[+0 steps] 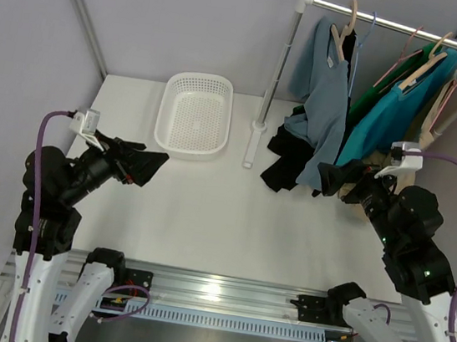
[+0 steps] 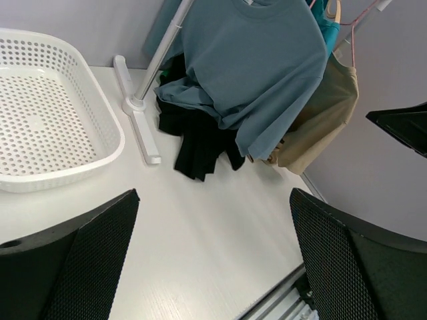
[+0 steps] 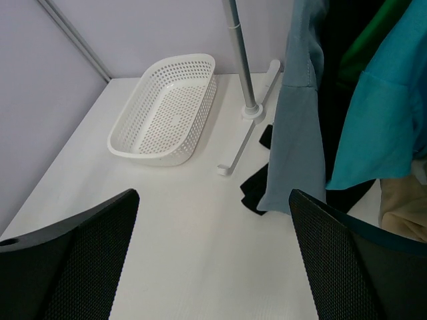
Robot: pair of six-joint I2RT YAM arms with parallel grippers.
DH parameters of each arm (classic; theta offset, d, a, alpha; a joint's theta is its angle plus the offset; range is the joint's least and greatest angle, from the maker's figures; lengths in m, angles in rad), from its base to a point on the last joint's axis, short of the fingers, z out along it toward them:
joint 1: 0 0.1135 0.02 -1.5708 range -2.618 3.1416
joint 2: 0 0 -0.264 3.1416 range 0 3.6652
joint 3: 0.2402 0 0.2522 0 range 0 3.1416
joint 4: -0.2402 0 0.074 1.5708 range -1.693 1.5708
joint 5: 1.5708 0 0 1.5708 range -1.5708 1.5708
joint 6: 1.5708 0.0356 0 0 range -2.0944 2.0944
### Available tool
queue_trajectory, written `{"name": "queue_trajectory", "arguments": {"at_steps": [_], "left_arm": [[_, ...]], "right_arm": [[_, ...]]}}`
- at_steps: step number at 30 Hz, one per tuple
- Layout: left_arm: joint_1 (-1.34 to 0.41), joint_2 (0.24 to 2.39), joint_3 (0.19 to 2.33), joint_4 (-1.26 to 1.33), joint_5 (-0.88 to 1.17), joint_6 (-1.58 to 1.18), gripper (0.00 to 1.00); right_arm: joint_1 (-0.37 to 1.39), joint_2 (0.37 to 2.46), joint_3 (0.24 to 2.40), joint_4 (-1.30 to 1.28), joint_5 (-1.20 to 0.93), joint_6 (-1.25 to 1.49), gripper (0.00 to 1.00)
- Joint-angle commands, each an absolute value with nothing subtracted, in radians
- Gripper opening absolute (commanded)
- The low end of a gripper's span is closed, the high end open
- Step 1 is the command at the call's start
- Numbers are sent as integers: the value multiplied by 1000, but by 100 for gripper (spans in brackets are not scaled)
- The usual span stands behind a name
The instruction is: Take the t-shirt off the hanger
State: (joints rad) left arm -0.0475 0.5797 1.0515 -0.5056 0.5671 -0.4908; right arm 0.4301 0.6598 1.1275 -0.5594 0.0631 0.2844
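From above, a slate-blue cotton t-shirt point(image 1: 325, 108) hangs on a pale wooden hanger point(image 1: 343, 33) just right of the white upright rack pole point(image 1: 278, 59), its hem reaching a heap of black cloth point(image 1: 285, 157) at the pole's foot. A white perforated plastic basket point(image 1: 195, 116) sits on the white tabletop point(image 1: 206, 210) left of the pole. The left hand point(image 1: 146, 167) hovers well left of the pole and the right hand point(image 1: 337, 179) near the shirt's lower edge, right of the pole.

The left wrist view shows the left hand point(image 2: 213, 200) spread wide, gripping nothing, with the t-shirt point(image 2: 260, 67) draped right of the pole point(image 2: 157, 60) and the basket point(image 2: 40, 177) to its left.

The right wrist view shows the right hand point(image 3: 213, 200) likewise spread and bare. Here the t-shirt point(image 3: 300, 120) hangs right of the pole point(image 3: 240, 60) and the basket point(image 3: 150, 155) lies left.
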Motion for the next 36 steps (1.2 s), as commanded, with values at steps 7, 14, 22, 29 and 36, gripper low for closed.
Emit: {"name": "queue_trajectory", "arguments": {"at_steps": [7, 14, 22, 29, 36], "left_arm": [[-41, 627, 1088, -523, 531, -423, 100], [-41, 604, 1028, -497, 514, -377, 99], [-41, 557, 933, -485, 488, -344, 99], [-41, 560, 937, -486, 489, -334, 100], [-41, 551, 936, -489, 477, -330, 100]], "right_arm": [[431, 928, 1288, -318, 164, 210, 91], [388, 1250, 1555, -143, 180, 111, 86], [321, 1616, 1928, -139, 133, 15, 85], [269, 1860, 2291, -293, 98, 3, 75], [226, 1986, 2441, -325, 107, 41, 73]]}}
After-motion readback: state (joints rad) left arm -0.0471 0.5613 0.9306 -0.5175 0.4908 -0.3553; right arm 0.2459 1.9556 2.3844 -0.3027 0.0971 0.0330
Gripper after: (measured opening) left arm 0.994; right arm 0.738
